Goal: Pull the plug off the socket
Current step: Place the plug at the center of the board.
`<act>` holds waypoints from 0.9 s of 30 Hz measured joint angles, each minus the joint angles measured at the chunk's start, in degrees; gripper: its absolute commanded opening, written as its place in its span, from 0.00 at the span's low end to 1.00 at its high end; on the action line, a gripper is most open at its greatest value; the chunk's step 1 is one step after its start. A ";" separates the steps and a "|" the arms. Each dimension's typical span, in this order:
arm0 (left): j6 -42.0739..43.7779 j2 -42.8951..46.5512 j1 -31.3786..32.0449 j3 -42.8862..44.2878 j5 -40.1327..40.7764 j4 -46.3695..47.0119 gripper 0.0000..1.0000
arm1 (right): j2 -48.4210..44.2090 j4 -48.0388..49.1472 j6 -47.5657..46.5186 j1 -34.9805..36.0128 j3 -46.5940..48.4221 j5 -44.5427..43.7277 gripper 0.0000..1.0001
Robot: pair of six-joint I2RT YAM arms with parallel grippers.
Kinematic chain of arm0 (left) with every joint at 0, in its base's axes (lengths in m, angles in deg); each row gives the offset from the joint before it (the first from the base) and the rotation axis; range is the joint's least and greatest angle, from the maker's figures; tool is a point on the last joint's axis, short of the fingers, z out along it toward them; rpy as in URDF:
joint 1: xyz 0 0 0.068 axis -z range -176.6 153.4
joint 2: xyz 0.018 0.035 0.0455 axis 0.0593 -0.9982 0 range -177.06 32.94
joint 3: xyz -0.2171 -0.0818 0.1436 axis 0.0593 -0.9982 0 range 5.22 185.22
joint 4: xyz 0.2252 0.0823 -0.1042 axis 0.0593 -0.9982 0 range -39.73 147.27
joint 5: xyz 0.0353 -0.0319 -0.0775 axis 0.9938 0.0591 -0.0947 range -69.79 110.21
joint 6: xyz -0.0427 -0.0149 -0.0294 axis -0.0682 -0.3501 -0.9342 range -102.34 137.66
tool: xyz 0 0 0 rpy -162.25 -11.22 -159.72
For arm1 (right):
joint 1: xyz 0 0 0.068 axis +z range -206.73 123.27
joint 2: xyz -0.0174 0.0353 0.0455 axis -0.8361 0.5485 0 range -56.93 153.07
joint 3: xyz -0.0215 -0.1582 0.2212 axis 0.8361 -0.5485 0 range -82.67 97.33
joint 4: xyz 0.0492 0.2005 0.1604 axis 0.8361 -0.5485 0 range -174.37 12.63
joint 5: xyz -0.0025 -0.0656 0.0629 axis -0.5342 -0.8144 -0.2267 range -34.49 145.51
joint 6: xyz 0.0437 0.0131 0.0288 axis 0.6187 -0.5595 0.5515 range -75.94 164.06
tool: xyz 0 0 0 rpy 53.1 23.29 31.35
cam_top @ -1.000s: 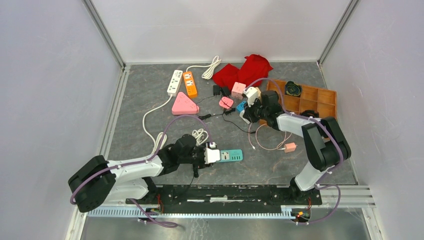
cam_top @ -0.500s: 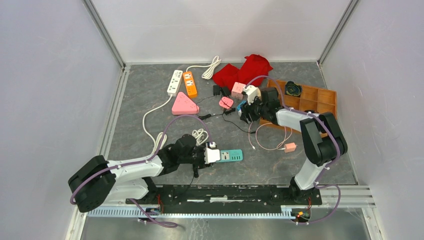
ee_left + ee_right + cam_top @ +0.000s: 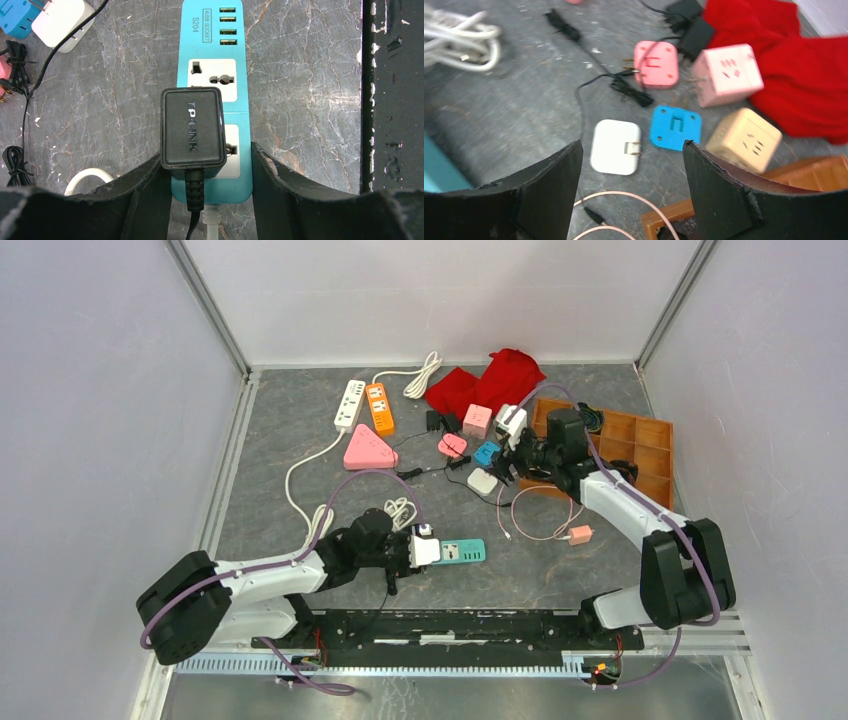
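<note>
**Right gripper lets go and backs off; adapter still plugged in**

The right gripper [image 3: 631, 150] has just opened, its fingers now wide apart with nothing between them; the white plug [image 3: 615, 146] it was over a second ago lies flat on the table beneath the gap, nearer the left-hand finger, with the blue plug [image 3: 675, 127] just beyond it toward the other finger; the arm has also swung back and away from that clutter.

The left gripper [image 3: 210, 167] has not moved; its fingers [image 3: 280, 190] are clamped on the near end of the teal strip [image 3: 212, 40], one against each long side, pinning it to the table. The black adapter [image 3: 191, 127] sits between those fingers, nearer the left one, seated in the strip's near socket, its cord running out under the wrist.

So the pull itself is not yet done; the strip is braced, and the right gripper, now free, seems ready to cross over and take the adapter; it is well apart from it for now.
</note>
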 measured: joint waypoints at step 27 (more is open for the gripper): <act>-0.17 5.09 0.00 -2.49 0.31 1.11 0.02 | 14.32 -41.22 -40.50 4.96 12.37 35.89 0.98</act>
